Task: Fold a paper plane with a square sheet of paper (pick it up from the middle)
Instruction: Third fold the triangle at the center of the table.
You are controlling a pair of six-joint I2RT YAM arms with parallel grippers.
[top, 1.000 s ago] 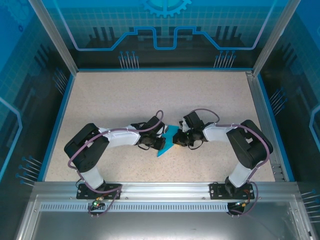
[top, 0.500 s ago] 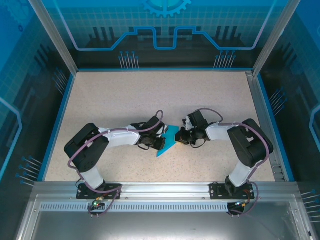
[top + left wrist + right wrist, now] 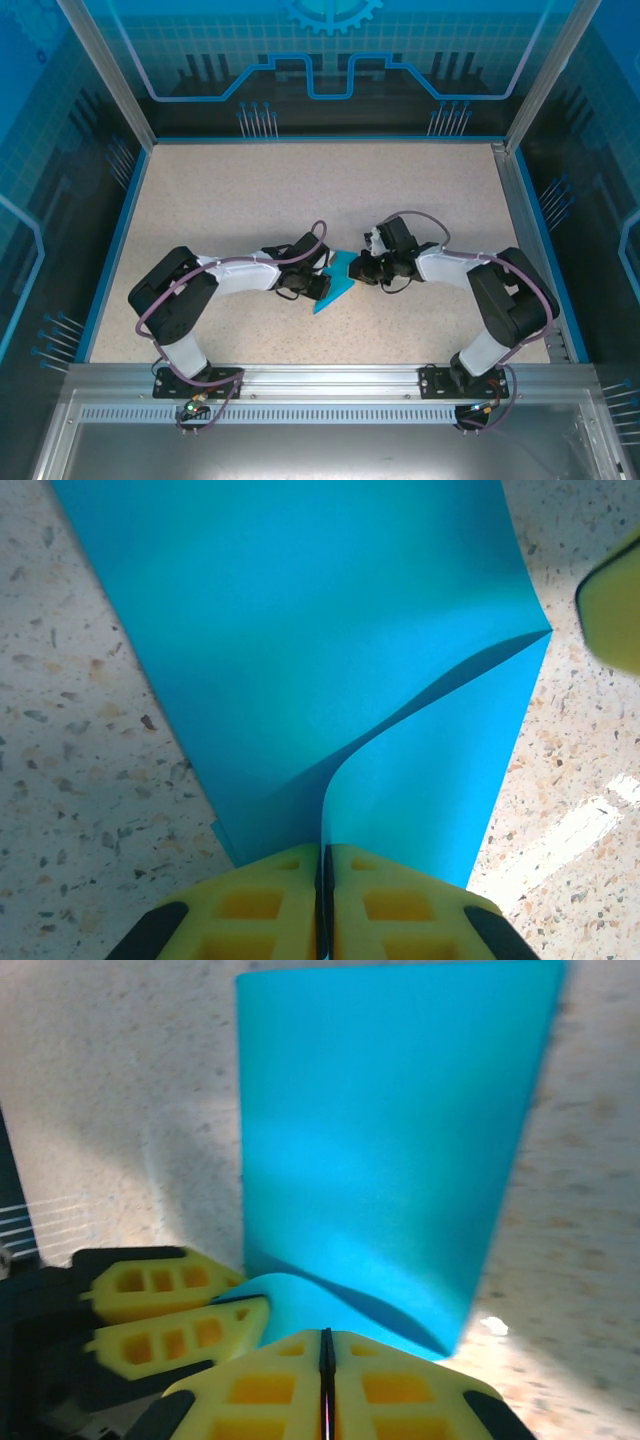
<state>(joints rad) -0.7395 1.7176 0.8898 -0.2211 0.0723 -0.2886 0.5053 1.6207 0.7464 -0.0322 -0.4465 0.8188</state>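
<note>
Cyan-blue sheet of paper (image 3: 337, 282), matte and unmarked, is pictured partly folded near the middle of the speckled table (image 3: 250, 200). From above it is seen as a narrow pointed shape, its tip turned toward the near edge. One layer (image 3: 440, 770) is curled up off the flat layer beneath, its edge pinched by the left gripper (image 3: 322, 865).

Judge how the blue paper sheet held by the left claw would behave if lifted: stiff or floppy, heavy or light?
Probably floppy: the paper sheet curls in a soft arc into the shut left claw. Likely light and easily creased, as it bows at that claw.
</note>
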